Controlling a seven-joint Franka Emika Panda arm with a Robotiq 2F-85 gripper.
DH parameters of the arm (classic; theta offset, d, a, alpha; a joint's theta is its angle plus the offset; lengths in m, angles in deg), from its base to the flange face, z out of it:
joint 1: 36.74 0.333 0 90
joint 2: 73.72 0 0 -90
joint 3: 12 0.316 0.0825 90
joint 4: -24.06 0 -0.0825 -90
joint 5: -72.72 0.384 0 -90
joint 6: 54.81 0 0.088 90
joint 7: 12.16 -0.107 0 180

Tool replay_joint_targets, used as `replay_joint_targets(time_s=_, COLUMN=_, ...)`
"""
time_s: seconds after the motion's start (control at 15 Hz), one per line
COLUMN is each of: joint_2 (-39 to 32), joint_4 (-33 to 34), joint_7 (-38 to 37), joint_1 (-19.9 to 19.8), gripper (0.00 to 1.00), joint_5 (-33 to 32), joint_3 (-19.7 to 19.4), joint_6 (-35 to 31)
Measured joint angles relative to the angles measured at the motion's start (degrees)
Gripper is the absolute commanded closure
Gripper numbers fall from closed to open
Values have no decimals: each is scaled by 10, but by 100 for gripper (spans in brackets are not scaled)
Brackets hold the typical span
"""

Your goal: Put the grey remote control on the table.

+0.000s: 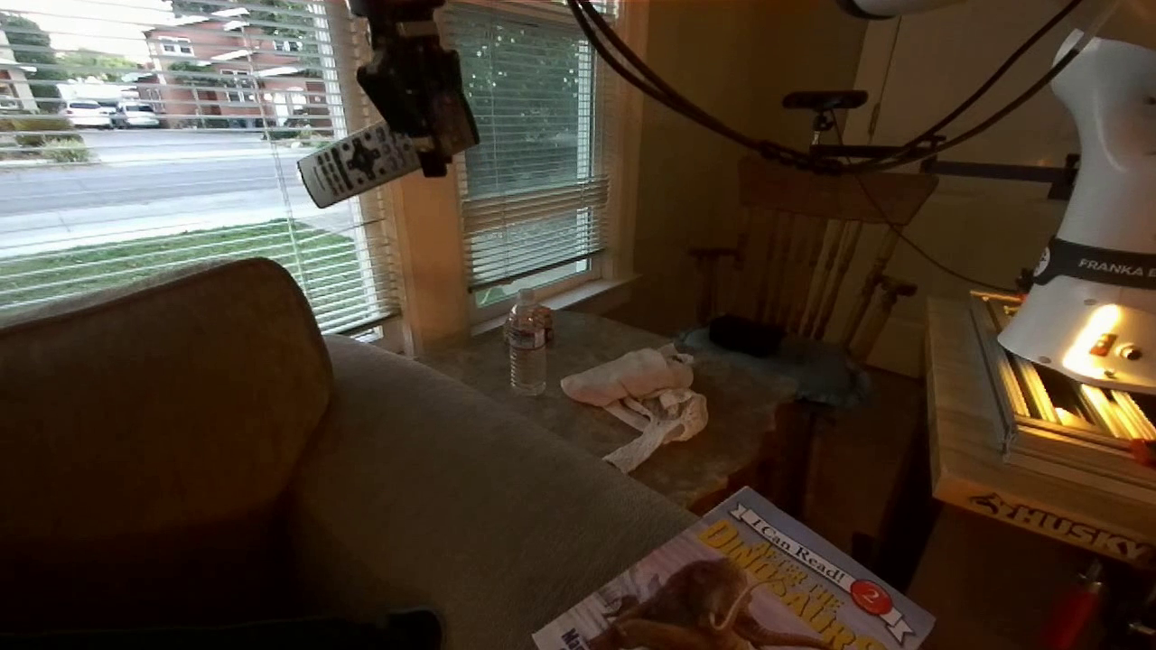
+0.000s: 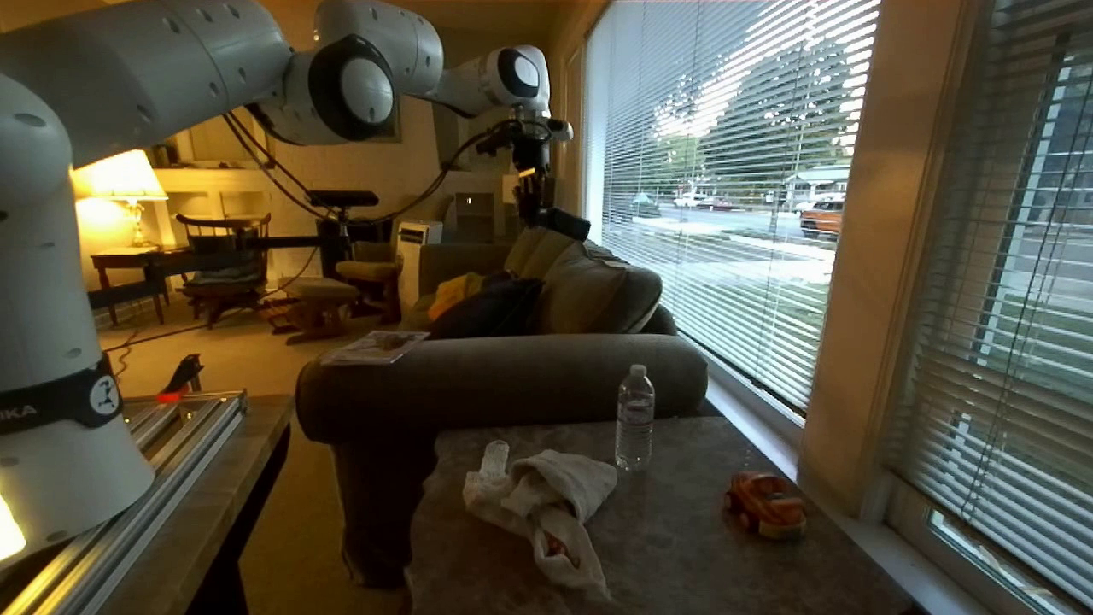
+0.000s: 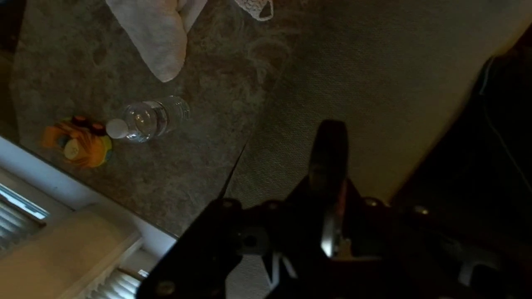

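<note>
1. The table (image 2: pixel 683 555) has a flat top, mottled brown and grey like stone, with an uneven, wavy edge.
2. The grey remote control (image 1: pixel 357 167) is well above the table's level, out on its sofa (image 2: pixel 512 376) side: a slim, straight-sided bar with small dark buttons and a dark cross-shaped pad. It tilts, its jutting end lower.
3. The gripper (image 1: pixel 440 149), black and angular, is clamped on the grey remote control, likewise high on the table's sofa side.
4. Right beside the table, the sofa has a rolled arm, plump padding and upholstery with a woven grain.
5. On the table, a bottle (image 2: pixel 634 418) stands upright: clear plastic, cylindrical, ribbed, white-capped.
6. Also on the table, a white cloth (image 1: pixel 623 375) lies crumpled in soft folds, with a lacy, openwork part showing.
7. Beyond one edge of the table hang blinds (image 2: pixel 726 256) of thin, straight slats.
8. A toy car (image 2: pixel 766 506), rounded, orange and dark-wheeled, sits on the table near that edge.
9. On the sofa arm next to the table lies a thin, glossy book (image 1: pixel 759 587), flat and rectangular.
10. Across a strip of floor (image 2: pixel 299 512) from the table, a wooden bench (image 1: pixel 960 442) carries metal rails (image 2: pixel 175 478) and the robot's smooth white base (image 1: pixel 1057 316).
11. Past the table, a wooden chair (image 1: pixel 786 194) shows slender turned spindles.
</note>
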Motion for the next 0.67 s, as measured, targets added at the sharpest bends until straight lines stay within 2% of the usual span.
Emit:
replay_joint_targets(time_s=0.2, joint_2=8, joint_4=0, joint_7=-65, joint_1=6, gripper=96, joint_5=-2, joint_3=-13, joint_6=-2)
replay_joint_targets(time_s=0.67, joint_2=12, joint_4=0, joint_7=-145, joint_1=21, gripper=96, joint_5=-1, joint_3=-15, joint_6=-2)
